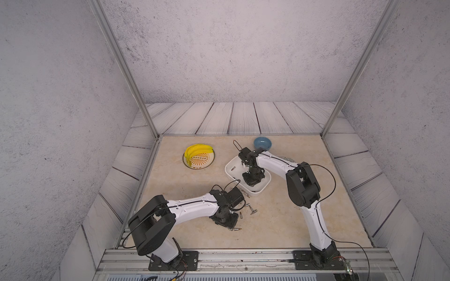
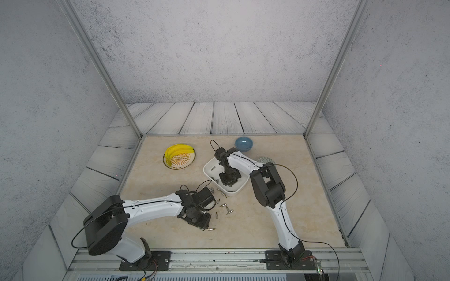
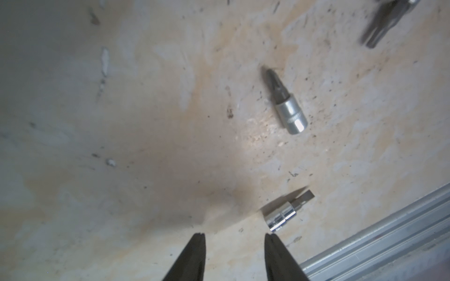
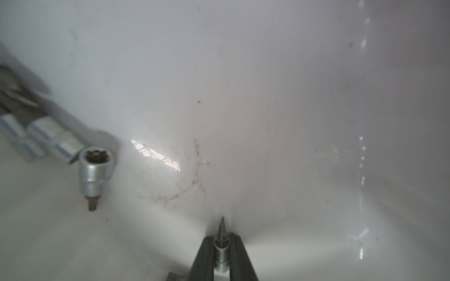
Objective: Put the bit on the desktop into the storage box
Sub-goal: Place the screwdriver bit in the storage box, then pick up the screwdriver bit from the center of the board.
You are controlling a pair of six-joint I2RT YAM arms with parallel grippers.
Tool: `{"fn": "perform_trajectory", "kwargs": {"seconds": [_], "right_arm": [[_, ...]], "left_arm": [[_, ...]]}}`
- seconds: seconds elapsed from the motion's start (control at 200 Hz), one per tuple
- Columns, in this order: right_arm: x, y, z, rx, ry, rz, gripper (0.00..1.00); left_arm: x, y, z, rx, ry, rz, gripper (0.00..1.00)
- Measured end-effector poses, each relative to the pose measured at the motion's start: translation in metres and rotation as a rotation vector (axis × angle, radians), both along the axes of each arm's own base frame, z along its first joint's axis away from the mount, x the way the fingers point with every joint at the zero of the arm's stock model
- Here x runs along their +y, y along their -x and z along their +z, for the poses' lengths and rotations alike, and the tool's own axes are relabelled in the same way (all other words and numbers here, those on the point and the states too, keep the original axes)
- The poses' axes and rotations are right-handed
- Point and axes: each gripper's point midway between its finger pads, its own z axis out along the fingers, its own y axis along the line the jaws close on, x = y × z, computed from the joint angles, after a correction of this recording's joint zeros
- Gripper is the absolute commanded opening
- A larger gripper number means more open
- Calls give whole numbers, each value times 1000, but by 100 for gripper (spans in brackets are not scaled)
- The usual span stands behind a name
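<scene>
1 bit pinched in right gripper, tip protruding, inside storage box.

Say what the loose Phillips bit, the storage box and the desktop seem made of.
Phillips bit: metal, likely steel; polished socket with bright glints, darker matte tip.
Storage box: glossy white plastic, probably; soft reflections, rounded corners.
Desktop: beige marble pattern, low sheen; stone or printed laminate, cannot tell.

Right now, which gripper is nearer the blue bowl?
Right. Right gripper: in the storage box with a bit, near the blue bowl. Left gripper: over the desktop, in front of the box.
</scene>
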Motion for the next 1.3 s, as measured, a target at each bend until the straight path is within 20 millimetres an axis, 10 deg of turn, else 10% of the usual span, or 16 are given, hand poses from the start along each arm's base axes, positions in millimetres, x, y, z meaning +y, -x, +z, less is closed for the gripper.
{"fn": "perform_trajectory", "kwargs": {"seconds": [0.516, 0.936, 1.302], "right_arm": [[-1, 2, 4, -6, -6, -10, 47], [-4, -5, 72, -131, -58, -26, 59], [-16, 0, 91, -154, -57, -35, 59]], "left_arm": [[-5, 4, 9, -42, 13, -40, 46], [-12, 18, 0, -56, -30, -154, 46], [-24, 16, -6, -75, -70, -190, 46]]}}
